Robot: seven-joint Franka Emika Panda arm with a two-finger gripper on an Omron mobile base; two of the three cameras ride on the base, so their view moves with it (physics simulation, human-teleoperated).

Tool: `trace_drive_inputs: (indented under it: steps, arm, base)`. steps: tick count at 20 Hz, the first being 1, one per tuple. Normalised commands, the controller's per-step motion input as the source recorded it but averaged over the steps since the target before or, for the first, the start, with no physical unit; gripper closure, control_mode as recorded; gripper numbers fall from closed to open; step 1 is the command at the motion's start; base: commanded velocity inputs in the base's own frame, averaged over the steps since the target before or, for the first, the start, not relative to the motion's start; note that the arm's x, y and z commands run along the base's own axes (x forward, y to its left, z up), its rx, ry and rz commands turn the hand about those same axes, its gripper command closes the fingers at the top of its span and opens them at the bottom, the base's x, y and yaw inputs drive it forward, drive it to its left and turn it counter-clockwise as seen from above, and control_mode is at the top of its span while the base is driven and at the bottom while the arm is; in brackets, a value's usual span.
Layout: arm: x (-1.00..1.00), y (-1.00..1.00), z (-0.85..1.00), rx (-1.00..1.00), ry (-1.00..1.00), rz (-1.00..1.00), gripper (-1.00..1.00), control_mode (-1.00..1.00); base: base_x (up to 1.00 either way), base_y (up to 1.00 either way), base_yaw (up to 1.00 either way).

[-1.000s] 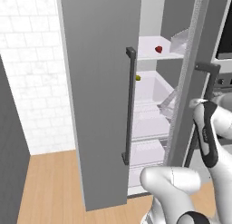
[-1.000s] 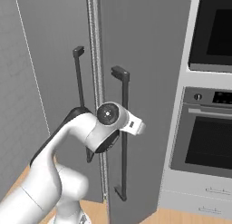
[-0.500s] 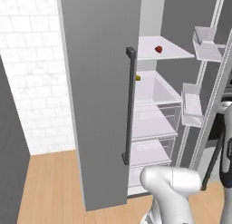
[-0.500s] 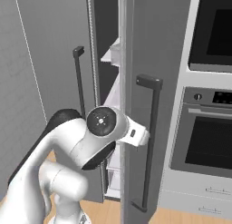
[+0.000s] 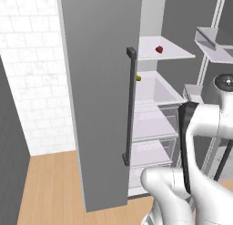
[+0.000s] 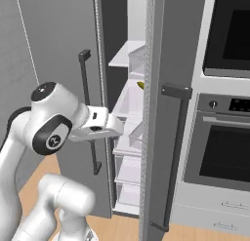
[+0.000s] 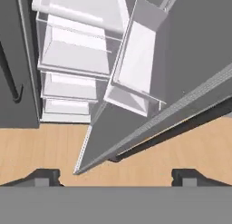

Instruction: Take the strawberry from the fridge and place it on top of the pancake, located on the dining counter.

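Tall grey two-door fridge [image 5: 100,101] standing with right door swung open; two-finger pincer [image 7: 115,175] hanging spread, empty, beside it. Tiny red strawberry [image 5: 159,49] sitting on upper white shelf [image 5: 175,53]. Next: reaching in, pinching berry.

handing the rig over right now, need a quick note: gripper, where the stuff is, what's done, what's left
Gripper: open, holding nothing, pointing down at the floor beside the lower edge of the open right door.
Fridge: right door swung open, left door shut.
Strawberry: on the upper white shelf, untouched. A small yellow fruit lies lower down; leave it.
Done: fridge opened.
Left: reach in, grasp the strawberry, carry it to the dining counter, set it on the pancake.
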Motion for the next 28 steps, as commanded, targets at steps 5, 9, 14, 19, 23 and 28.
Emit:
trace_drive_inputs:
  steps: [5, 9, 14, 19, 23, 28]
  arm:
    - [0.33, -0.29, -0.07, -0.49, 0.89, 0.09, -1.0, -1.0]
    - [0.11, -0.68, 0.01, -0.39, 0.83, 0.06, -1.0, -1.0]
    - [0.31, -0.34, 0.24, -0.29, 0.75, 0.12, -1.0, -1.0]
    - [0.04, -0.12, 0.1, -0.12, 0.47, 0.11, -1.0, -1.0]
    - [0.06, -0.44, 0.0, 0.0, 0.25, 0.18, -1.0, -1.0]
    - [0.18, -0.5, 0.0, 0.07, 0.12, 0.25, -1.0, -1.0]
  base:
    - [0.0, 0.0, 0.0]
    - [0.0, 0.0, 0.0]
    - [0.0, 0.0, 0.0]
    - [0.0, 0.0, 0.0]
    - [0.0, 0.0, 0.0]
    - [0.0, 0.0, 0.0]
